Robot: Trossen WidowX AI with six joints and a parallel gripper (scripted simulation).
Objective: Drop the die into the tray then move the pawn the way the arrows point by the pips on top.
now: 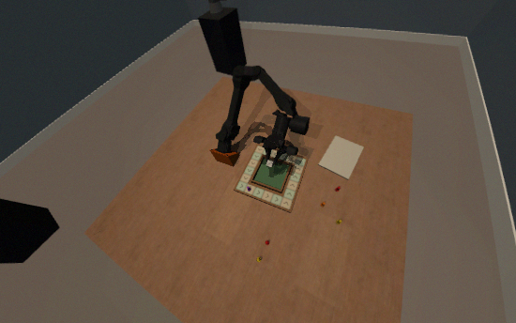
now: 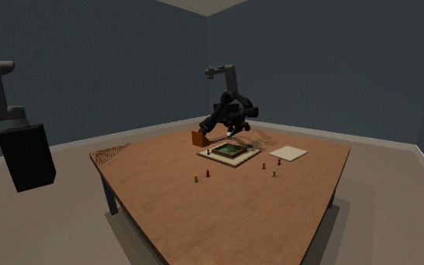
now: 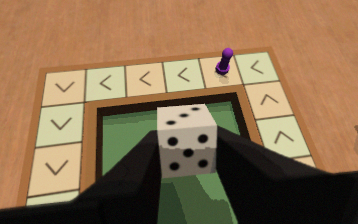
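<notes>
A: While clamped on the die (image 3: 187,141), with gripper (image 3: 187,150) poised above the green tray (image 3: 122,132), confirm position inside the rim.

B: Confirmed. Open fully; release from height for a proper roll.

A: Beyond, purple pawn (image 3: 225,60) upright on far row of board (image 3: 62,125). Avoid contact when retracting.

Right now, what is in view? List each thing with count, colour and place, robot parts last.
Die: one, white with black pips, clamped between the fingers above the tray.
Dice tray: one, green floor, brown walls, board centre.
Board: one, cream and pale green arrow squares, mid-table.
Purple pawn: one, on a board square.
Loose pawns: six, two red, three yellow, one orange, on the table off the board.
Sheet: one, white, beside the board.
Block: one, orange, at the arm's foot.
Gripper: one, black, shut on the die.
</notes>
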